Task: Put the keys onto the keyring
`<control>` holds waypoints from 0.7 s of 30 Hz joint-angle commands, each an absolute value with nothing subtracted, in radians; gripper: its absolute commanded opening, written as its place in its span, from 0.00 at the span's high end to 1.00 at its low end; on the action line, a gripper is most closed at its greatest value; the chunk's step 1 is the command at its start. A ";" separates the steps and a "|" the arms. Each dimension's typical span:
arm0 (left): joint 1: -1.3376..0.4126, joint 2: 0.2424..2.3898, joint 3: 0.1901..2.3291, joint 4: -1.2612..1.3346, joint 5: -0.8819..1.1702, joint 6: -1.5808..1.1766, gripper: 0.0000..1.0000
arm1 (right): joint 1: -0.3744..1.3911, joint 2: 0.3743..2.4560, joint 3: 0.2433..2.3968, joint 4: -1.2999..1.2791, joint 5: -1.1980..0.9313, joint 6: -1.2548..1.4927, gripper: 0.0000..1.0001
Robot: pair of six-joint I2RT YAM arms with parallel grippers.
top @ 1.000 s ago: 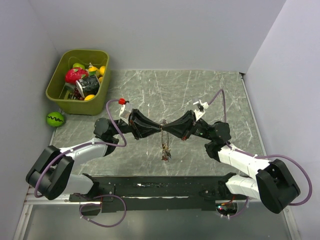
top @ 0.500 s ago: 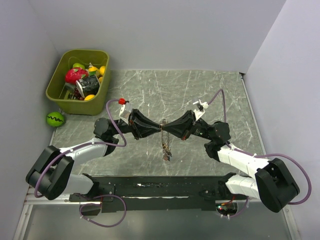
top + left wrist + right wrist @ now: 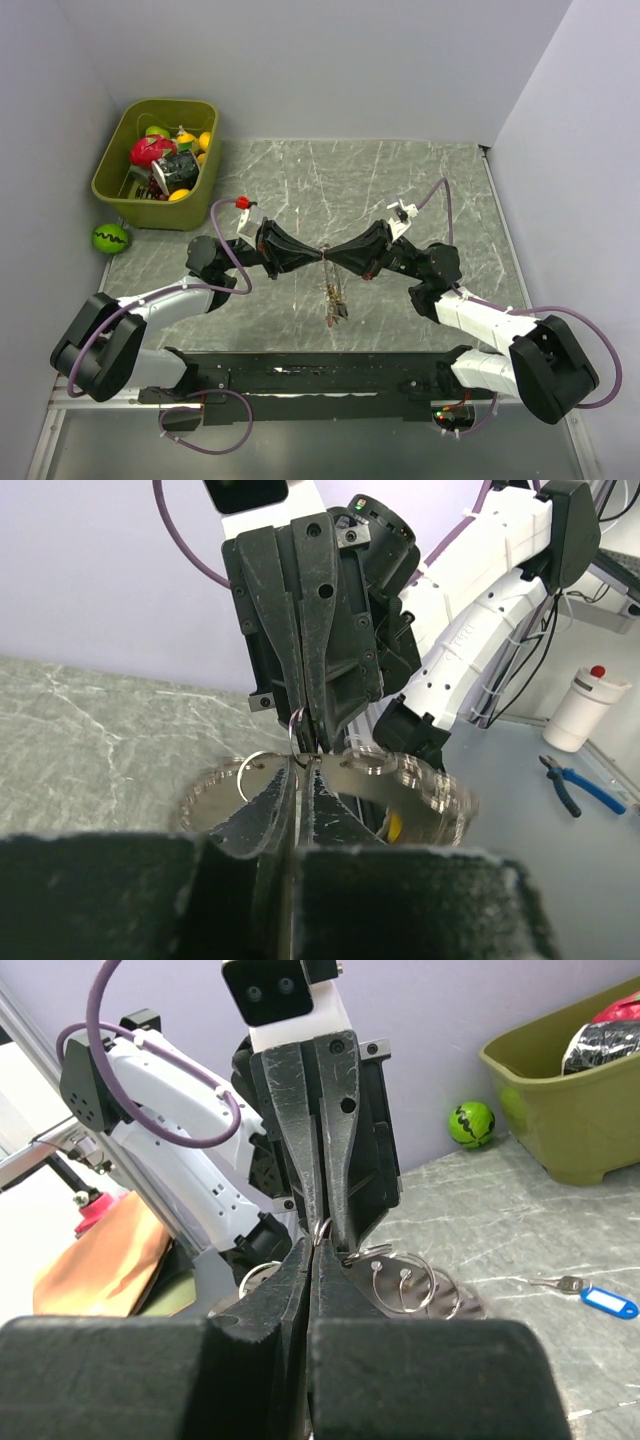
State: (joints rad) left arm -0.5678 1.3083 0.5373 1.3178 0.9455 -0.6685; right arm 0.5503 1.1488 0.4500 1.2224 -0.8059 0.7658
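Left hand and right hand tip to tip, tight on keyring

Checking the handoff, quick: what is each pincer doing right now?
Left pincer: closed, pinching the top of the keyring.
Right pincer: closed on the same keyring, tip to tip with the left.

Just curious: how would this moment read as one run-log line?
left tool: shut on keyring | right tool: shut on keyring | keyring: hangs below tips | blue-tagged key: on table
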 commanded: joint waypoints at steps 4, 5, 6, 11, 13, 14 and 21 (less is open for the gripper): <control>-0.571 1.298 0.569 1.562 0.957 -0.683 0.99 | 0.555 1.146 0.434 1.321 -0.813 0.761 1.00; -0.571 1.298 0.569 1.560 0.959 -0.683 0.91 | 0.554 1.146 0.433 1.321 -0.813 0.761 1.00; -0.571 1.296 0.568 1.559 0.953 -0.686 0.82 | 0.555 1.144 0.433 1.322 -0.813 0.762 1.00; -0.571 1.293 0.560 1.566 0.934 -0.693 0.67 | 0.555 1.149 0.433 1.328 -0.813 0.765 1.00; -0.569 1.299 0.563 1.575 0.940 -0.701 0.70 | 0.555 1.149 0.431 1.335 -0.813 0.770 1.00; -0.571 1.302 0.564 1.581 0.948 -0.703 0.72 | 0.554 1.149 0.433 1.333 -0.811 0.770 1.00; -0.571 1.333 0.575 1.615 0.969 -0.724 0.77 | 0.555 1.138 0.433 1.333 -0.805 0.770 1.00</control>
State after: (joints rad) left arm -0.5663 1.3178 0.5396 1.3174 0.9455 -0.7010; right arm 0.5476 1.1580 0.4202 1.2411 -0.8124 0.7692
